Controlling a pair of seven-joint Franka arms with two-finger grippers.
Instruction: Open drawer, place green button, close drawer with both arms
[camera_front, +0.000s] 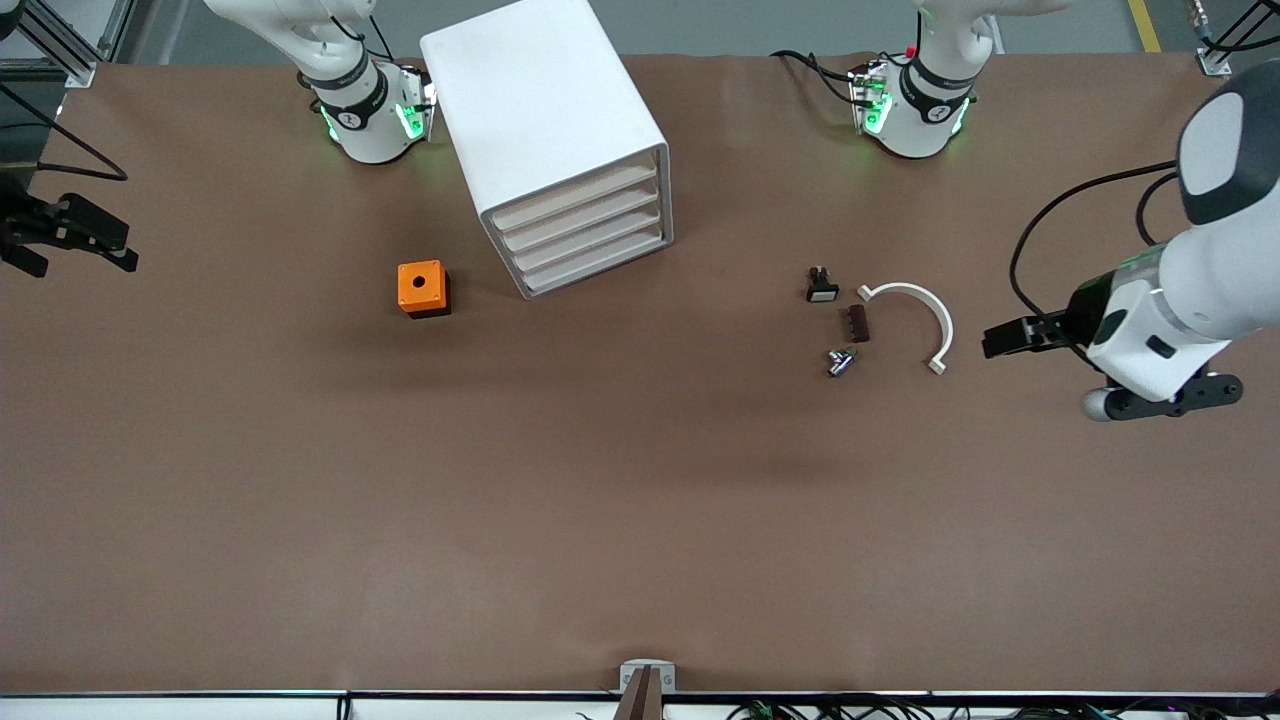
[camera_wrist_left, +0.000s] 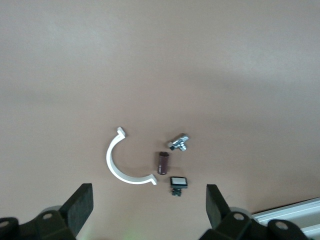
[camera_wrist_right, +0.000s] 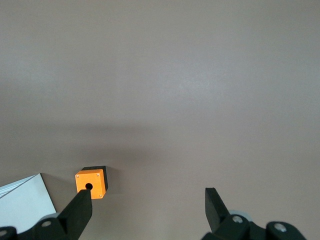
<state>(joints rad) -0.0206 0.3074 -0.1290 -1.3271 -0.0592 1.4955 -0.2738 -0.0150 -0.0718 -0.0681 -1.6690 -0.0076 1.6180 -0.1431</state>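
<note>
At the left arm's end of the table, we see the left gripper (camera_front: 992, 341) hanging over bare tabletop with its fingers (camera_wrist_left: 80, 206) spread wide and nothing between them. Just beside it lies a white curved clamp (camera_front: 917, 318), and next to that a small cluster. The cluster holds a brown ridged piece (camera_front: 857, 323), a black button with a white face (camera_front: 821, 288) farther from the front camera, and a silver metal fitting (camera_front: 840, 361) nearest that camera. The fitting lies on its side, apart from the brown piece. In the left wrist view the same four things sit on the table (camera_wrist_left: 160, 60) between the finger pads.

Toward the middle stands the white cabinet (camera_front: 545, 110), set at an angle. All four of its drawers are pushed in, and the drawer (camera_front: 602, 263) is the lowest. An orange box (camera_front: 423, 288) with a round hole sits beside the cabinet toward the right arm's end.

The right gripper (camera_front: 80, 262) waits at that end of the table, its jaws likewise wide apart and empty.
</note>
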